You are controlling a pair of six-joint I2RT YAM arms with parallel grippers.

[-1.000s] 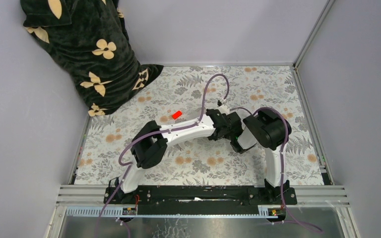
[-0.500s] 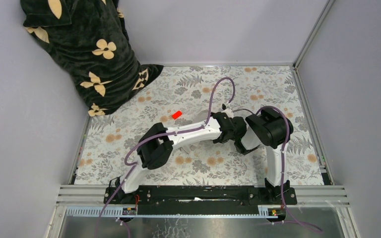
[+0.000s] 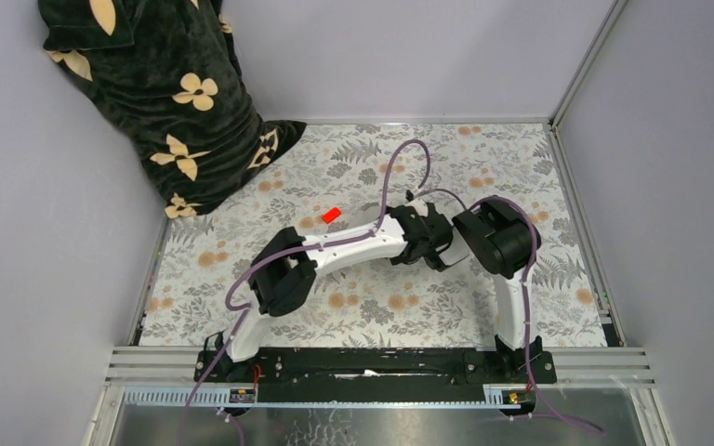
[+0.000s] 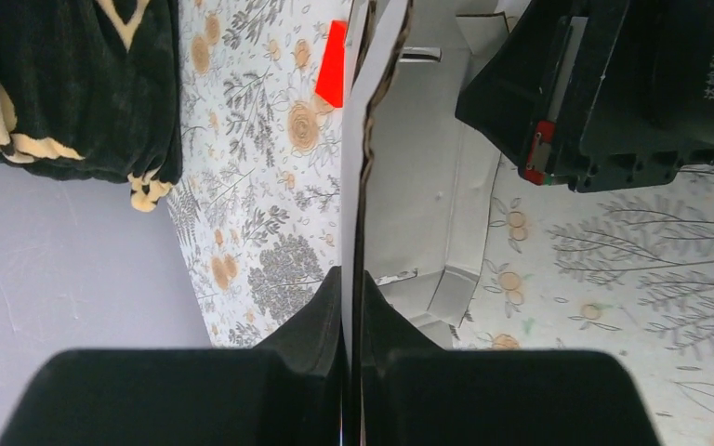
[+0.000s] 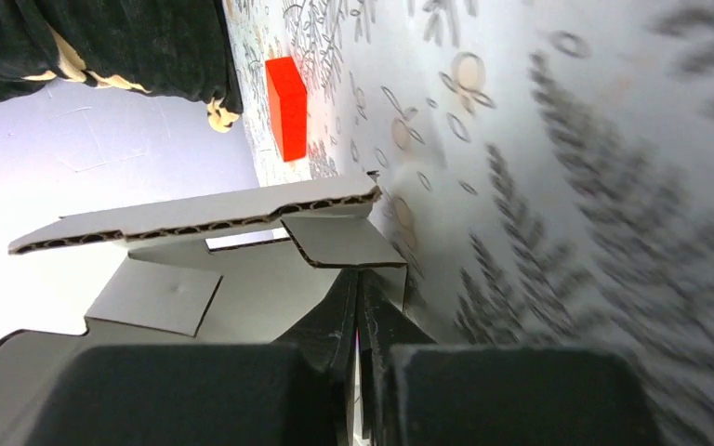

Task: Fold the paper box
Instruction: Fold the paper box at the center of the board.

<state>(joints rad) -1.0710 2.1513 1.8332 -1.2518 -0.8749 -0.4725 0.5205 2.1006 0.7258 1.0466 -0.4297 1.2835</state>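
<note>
The paper box [image 4: 418,177] is a white corrugated sheet, partly folded, with flaps standing up. My left gripper [image 4: 351,279] is shut on one upright panel, seen edge-on [image 4: 358,139] between the fingers. My right gripper [image 5: 358,279] is shut, its tips meeting just under a small flap [image 5: 339,243] of the box [image 5: 242,288]; a thin pale strip shows between them. In the left wrist view the right wrist's black housing [image 4: 604,84] hangs close over the box. In the top view both wrists [image 3: 437,240] meet mid-table and hide the box.
A small red rectangle [image 3: 331,215] lies on the floral cloth [image 3: 353,167] just left of the wrists. A dark flowered fabric [image 3: 163,102] is heaped in the back left corner. Grey walls and an aluminium frame [image 3: 576,65] close in the table.
The right gripper's jaws have closed. The left arm swung slightly toward the near right and came back. The right wrist has shifted a little to the left.
</note>
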